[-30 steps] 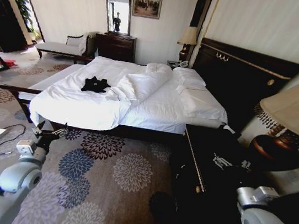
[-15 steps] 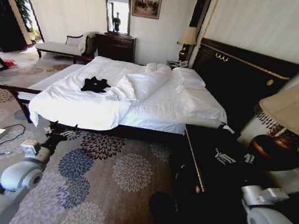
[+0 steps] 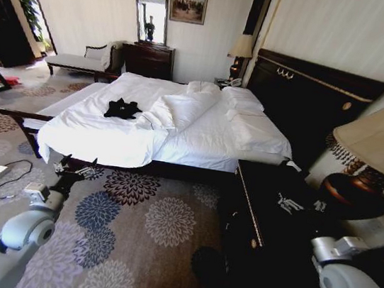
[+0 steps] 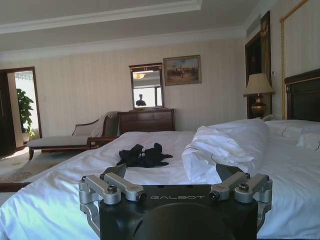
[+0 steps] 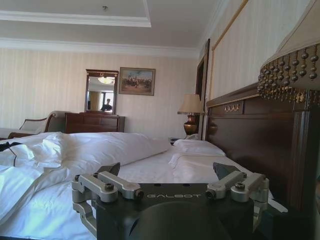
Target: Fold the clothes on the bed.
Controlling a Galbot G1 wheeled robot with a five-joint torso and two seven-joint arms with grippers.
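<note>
Scene: a hotel-style bedroom, the robot standing on patterned carpet at the bed's long side.
Bed: white sheets and rumpled duvet, dark frame, tall headboard; pillows at the head.
T-shirt: a crumpled black heap on the white cover, on the robot's left half of the mattress, well apart from the pillows and just beside the bunched duvet; in the left wrist view it lies ahead on the cover.
Left gripper: low over the carpet near the bed's foot corner, fingers spread wide in its wrist view, holding nothing, well short of the T-shirt.
Right gripper: over the dark nightstand beside the bed, fingers likewise wide apart in its wrist view and empty.
Surroundings: a lamp at the right edge, a dresser with mirror on the far wall, a chaise to its left.
</note>
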